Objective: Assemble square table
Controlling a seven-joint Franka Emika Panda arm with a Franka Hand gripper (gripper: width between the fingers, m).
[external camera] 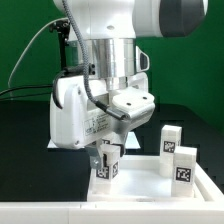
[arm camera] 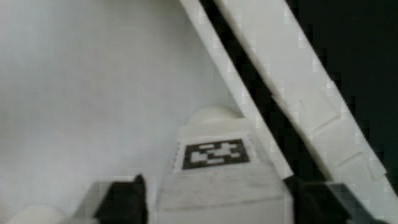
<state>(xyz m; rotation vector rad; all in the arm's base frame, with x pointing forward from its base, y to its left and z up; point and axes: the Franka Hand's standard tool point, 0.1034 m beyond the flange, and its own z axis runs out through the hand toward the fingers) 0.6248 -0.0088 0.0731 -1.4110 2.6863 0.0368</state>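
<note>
My gripper [external camera: 106,150] is opening around a white blocky leg [external camera: 107,166] with black-and-white tags, upright over the near-left corner of the square table top [external camera: 140,184] in the exterior view. In the wrist view the leg [arm camera: 217,160] sits between my two dark fingers [arm camera: 121,202], with my gripper [arm camera: 221,208] opening off its sides. Below it lie the white slab [arm camera: 89,90] and its raised rim [arm camera: 267,70]. Whether the leg's foot is seated in a corner socket is hidden.
Two more tagged white legs stand at the exterior view's right, one behind [external camera: 168,140] and one on the slab's right side [external camera: 184,163]. The arm's large white body [external camera: 80,115] hangs over the left part. A black table surface [external camera: 190,115] surrounds the slab.
</note>
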